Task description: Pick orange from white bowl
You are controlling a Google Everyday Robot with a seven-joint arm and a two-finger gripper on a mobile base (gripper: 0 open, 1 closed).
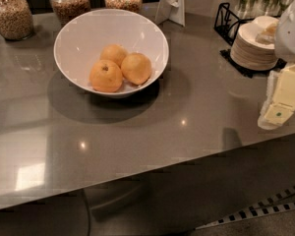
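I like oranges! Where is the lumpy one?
The orange sits left of centre, on the white bowl's right side, beside two other oranges. The tool hangs far right, near the plates.

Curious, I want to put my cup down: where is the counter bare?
Bare: the wide front strip of counter in front of the white bowl, and the stretch from bowl to the gripper at the right edge. Crowded: the back, with jars and dish rack.

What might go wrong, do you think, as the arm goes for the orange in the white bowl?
The gripper sits far right beside the stacked plates; swinging over could clip them. The orange lies against a dimpled orange and a paler orange, so a grab may catch the wrong fruit. The white bowl could slide on the glossy counter.
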